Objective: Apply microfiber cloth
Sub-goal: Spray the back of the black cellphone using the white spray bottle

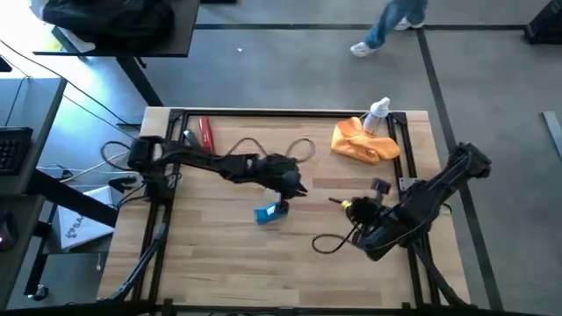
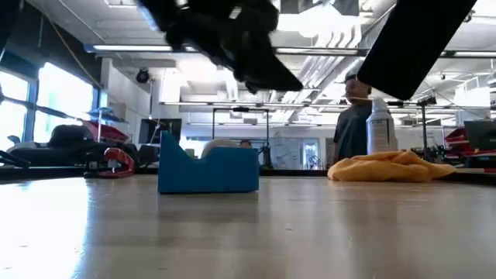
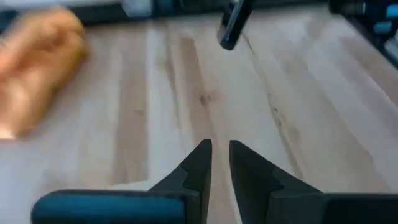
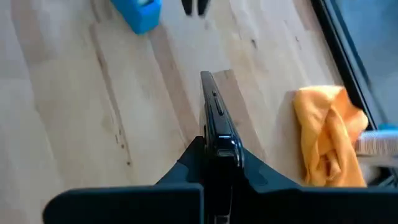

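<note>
The soft orange microfiber cloth (image 1: 364, 140) sits untouched, upper right of the high view. Your right fingers (image 4: 214, 140) clamp the slim black phone (image 4: 214, 121); left fingers (image 3: 219, 163) are nearly closed, empty. Swing carelessly and you could drop it.

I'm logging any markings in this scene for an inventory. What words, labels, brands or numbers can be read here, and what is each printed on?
No text can be read with confidence.
White box beside the table's left edge: dark lettering, too small and cut off to read.
White spray bottle behind the bright orange folded microfiber cloth: no legible label.
Small blue rectangular block: no marking visible.
Thin black phone in the right gripper: seen edge-on, no text visible.
</note>
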`<action>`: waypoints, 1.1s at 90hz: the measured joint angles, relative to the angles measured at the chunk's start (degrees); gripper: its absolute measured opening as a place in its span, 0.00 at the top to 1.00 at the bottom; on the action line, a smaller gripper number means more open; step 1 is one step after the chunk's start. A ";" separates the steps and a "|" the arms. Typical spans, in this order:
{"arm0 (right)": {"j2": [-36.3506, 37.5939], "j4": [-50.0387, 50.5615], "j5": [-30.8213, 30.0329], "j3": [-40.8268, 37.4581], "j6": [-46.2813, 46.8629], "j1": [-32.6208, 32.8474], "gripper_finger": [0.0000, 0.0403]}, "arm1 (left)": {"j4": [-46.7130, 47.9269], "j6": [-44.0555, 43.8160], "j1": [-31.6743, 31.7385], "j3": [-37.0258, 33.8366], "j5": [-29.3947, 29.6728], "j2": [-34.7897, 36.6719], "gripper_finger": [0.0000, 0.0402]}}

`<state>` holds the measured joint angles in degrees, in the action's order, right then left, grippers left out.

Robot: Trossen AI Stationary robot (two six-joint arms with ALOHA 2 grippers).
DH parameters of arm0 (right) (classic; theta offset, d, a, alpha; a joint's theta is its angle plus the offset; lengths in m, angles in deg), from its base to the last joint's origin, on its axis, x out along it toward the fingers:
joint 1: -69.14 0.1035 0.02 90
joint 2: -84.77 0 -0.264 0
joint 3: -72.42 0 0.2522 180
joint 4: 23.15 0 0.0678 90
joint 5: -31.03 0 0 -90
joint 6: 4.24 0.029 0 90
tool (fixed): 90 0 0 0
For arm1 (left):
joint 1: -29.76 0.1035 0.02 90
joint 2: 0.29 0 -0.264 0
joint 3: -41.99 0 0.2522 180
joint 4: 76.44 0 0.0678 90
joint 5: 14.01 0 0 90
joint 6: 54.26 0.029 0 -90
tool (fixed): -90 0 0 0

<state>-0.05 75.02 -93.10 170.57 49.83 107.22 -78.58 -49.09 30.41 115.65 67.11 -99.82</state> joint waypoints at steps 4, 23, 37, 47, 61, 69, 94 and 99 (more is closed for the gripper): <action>1.09 -1.09 -0.09 -0.91 -0.14 -0.46 1.00 | -8.56 -0.74 0.08 -4.03 -1.50 1.65 0.90; 5.09 -8.47 2.02 -8.45 -6.14 -6.45 1.00 | -30.34 -1.10 0.13 -16.40 -5.90 4.16 0.89; 6.04 -14.91 5.81 -12.59 -12.57 -11.95 1.00 | -30.65 2.45 1.05 -19.13 -0.59 4.92 0.82; 5.97 -20.38 6.72 -14.12 -17.66 -14.85 1.00 | -33.05 3.34 1.70 -20.56 -0.46 7.05 0.76; 5.97 -24.73 6.02 -13.43 -24.16 -17.86 1.00 | -34.49 9.70 2.27 -25.47 -10.77 12.77 0.74; 6.08 -28.01 3.69 -12.86 -27.17 -18.46 1.00 | -37.29 9.40 4.91 -30.65 -10.92 16.88 0.75; 5.45 -40.84 -5.48 -13.06 -35.68 -18.40 1.00 | -69.11 0.55 10.72 -46.14 -14.68 20.68 0.79; 5.40 -44.91 -6.27 -13.06 -38.48 -18.79 1.00 | -72.67 -0.04 11.09 -47.60 -13.01 20.61 0.79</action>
<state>5.36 30.11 -99.38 157.51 11.34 88.43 -151.25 -49.13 41.50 68.05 54.10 -79.21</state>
